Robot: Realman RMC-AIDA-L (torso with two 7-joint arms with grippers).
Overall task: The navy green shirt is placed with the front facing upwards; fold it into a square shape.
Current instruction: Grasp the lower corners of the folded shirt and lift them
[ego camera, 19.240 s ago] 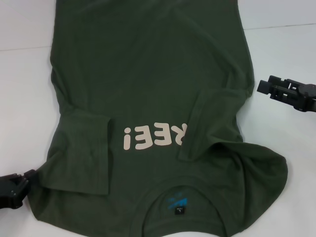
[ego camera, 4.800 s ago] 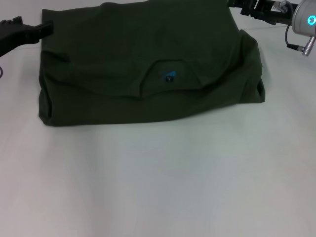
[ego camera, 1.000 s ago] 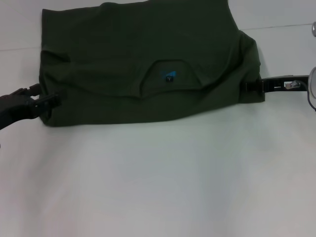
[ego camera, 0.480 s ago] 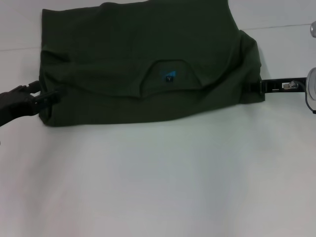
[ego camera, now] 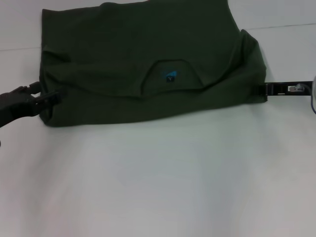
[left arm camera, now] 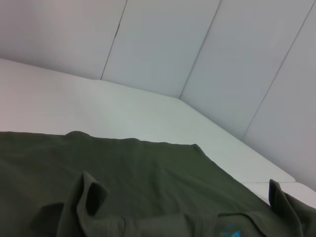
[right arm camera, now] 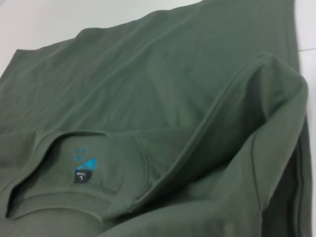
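A dark olive-green T-shirt (ego camera: 148, 64), folded into a rough rectangle, lies at the far side of a white tabletop (ego camera: 158, 177). Its collar opening faces up, showing a small black label (right arm camera: 80, 177) and blue print. The left tool (ego camera: 47, 98) touches the shirt's left edge; the right tool (ego camera: 269, 90) touches its right edge. Whether either tool is clenched on the fabric cannot be told.

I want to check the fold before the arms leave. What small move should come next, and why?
Probably ease both grippers outward off the navy green shirt: it already lies as a folded block, with the left gripper at its left edge and the right gripper at its right edge.
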